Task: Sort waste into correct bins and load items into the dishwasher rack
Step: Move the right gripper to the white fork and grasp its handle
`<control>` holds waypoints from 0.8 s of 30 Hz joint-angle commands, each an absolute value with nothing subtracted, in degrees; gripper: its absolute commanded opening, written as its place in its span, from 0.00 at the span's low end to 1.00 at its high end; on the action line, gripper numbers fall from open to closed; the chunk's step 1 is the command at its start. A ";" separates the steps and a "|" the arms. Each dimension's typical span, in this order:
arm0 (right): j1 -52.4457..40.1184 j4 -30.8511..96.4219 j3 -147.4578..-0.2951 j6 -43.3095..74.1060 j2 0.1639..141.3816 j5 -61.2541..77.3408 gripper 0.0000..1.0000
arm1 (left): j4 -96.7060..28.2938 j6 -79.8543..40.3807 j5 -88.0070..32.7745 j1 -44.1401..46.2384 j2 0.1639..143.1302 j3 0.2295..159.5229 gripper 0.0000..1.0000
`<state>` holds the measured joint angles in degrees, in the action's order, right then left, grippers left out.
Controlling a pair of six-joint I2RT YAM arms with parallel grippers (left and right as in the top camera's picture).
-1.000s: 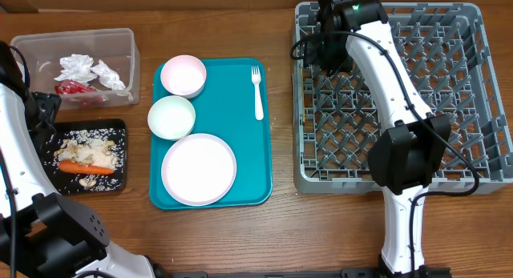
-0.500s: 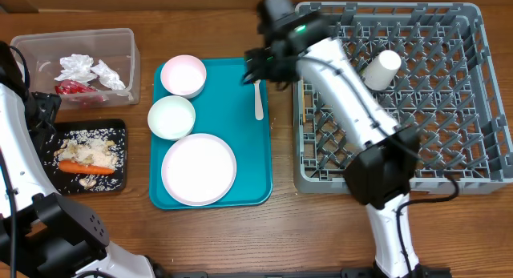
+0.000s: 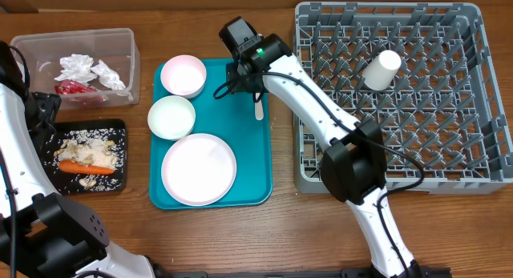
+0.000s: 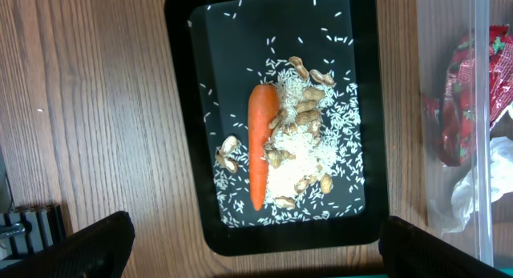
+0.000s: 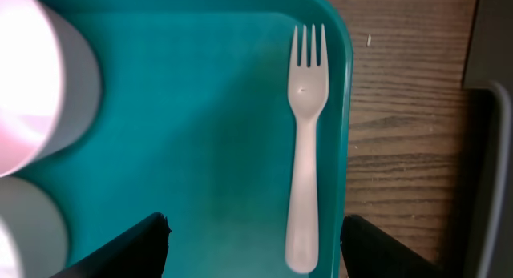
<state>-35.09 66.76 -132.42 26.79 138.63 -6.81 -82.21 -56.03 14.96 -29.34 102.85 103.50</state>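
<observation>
My right pincer (image 5: 253, 246) hangs spread wide above the teal tray (image 5: 200, 134) with nothing in it. The white fork (image 5: 307, 142) lies flat along the tray's right edge, between the two fingertips in the wrist view and nearer the right one, touched by neither. On the same tray I see two bowls (image 3: 183, 74) and the plate (image 3: 199, 169). The cup (image 3: 381, 70) lies tilted among the pegs near the back of the rack (image 3: 473, 170). My left pincer (image 4: 256, 258) is also wide open and empty, above the black tray (image 4: 180, 150), where the carrot (image 4: 260, 142) lies beside the food scraps (image 4: 309, 150). The clear tub (image 3: 120, 38) beside it holds the red wrapper (image 4: 465, 102) and napkins (image 3: 80, 67). Everything sits on the wooden surface (image 3: 280, 230).
</observation>
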 commanded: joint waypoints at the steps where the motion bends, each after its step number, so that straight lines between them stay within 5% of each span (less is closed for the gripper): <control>1: -35.18 65.80 -132.31 26.81 140.03 -7.84 0.72 | -82.19 -57.23 14.96 -29.19 101.89 103.26 1.00; 24: -35.40 62.78 -132.27 27.05 145.97 -7.14 0.71 | -82.19 -57.25 14.96 -29.19 101.89 103.26 1.00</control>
<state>-35.09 63.22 -132.27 26.81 146.02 -6.39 -82.21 -56.03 14.96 -29.34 102.85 103.50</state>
